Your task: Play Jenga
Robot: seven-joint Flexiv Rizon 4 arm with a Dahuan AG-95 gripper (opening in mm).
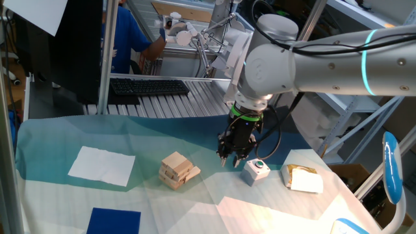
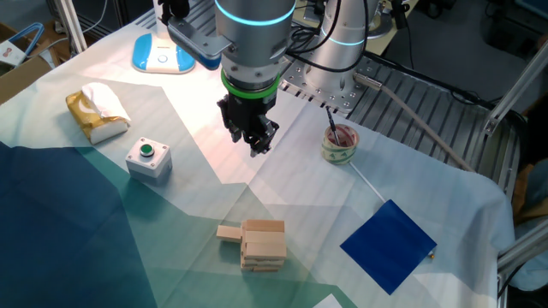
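Observation:
The Jenga stack [image 1: 177, 170] of light tan wooden blocks stands on the teal cloth, a few crosswise layers high. One block [image 2: 229, 232] sticks out of its side low down. The stack also shows in the other fixed view [image 2: 262, 244]. My gripper [image 1: 229, 160] hangs point-down above the cloth, to the right of the stack and apart from it. In the other fixed view the gripper [image 2: 254, 147] is behind the stack. Its fingers are partly open and hold nothing.
A white cube with a green button [image 1: 256, 170] sits just right of the gripper, and a white-and-tan packet [image 1: 302, 179] lies beyond it. White paper [image 1: 102, 165] and a blue square [image 1: 114, 221] lie to the left. A tape roll [image 2: 340, 144] lies near the arm base.

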